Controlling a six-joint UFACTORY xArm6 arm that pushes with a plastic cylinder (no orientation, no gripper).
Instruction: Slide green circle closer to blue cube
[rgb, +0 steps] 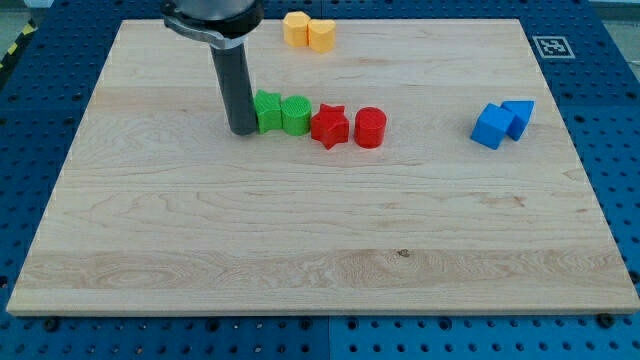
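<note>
The green circle sits on the wooden board, touching a green star-like block on its left and a red star on its right. A red circle stands just right of the red star. The blue cube lies far toward the view's right, touching a second blue block. My tip rests on the board just left of the green star-like block, against its left side.
Two yellow-orange blocks sit together near the view's top edge. The board is light wood on a blue perforated table. A fiducial tag is at the top right corner.
</note>
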